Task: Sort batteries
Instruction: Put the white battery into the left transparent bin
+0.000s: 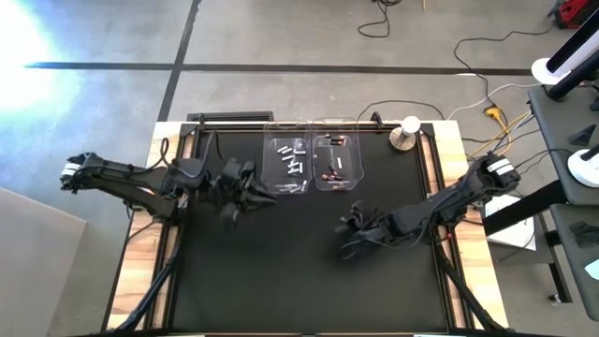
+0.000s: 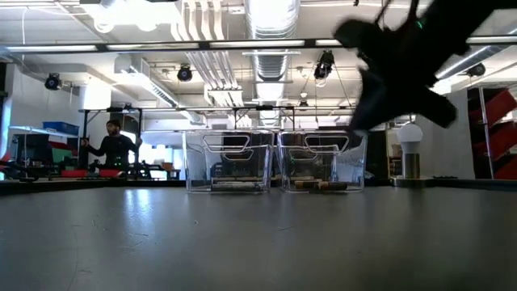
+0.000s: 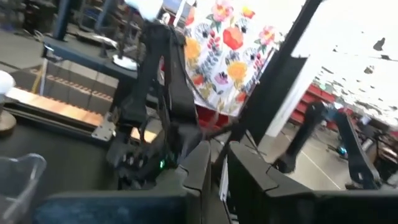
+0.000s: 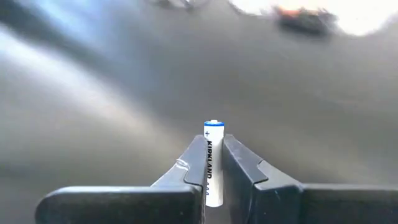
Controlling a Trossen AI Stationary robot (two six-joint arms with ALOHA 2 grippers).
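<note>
My right gripper (image 1: 348, 236) hangs over the black mat right of centre, shut on a white battery (image 4: 213, 134) with blue print. My left gripper (image 1: 262, 195) is beside the left clear bin (image 1: 287, 164), pointing level across the table at the right arm. In its wrist view (image 3: 217, 152) the fingers stand nearly together. A thin pale sliver shows in the slit between them, and I cannot tell what it is. Silvery batteries (image 1: 292, 159) lie in the left bin. Dark ones with reddish ends (image 1: 332, 173) lie in the right bin (image 1: 337, 164). My right gripper pinches the white battery by its long sides (image 4: 212, 171) between the two fingers (image 4: 191, 160). The battery lies along the fingers, and its plus end (image 4: 213, 124) sticks out past their tips. The fingers slant down from the table's right side. The battery is clear of the mat.
The two clear bins (image 2: 229, 162) stand side by side at the mat's far middle. A round silver-and-white knob object (image 1: 405, 133) sits to their right at the far edge. Wooden table strips (image 1: 140, 234) border the mat. A person (image 2: 113, 149) stands far back in the room.
</note>
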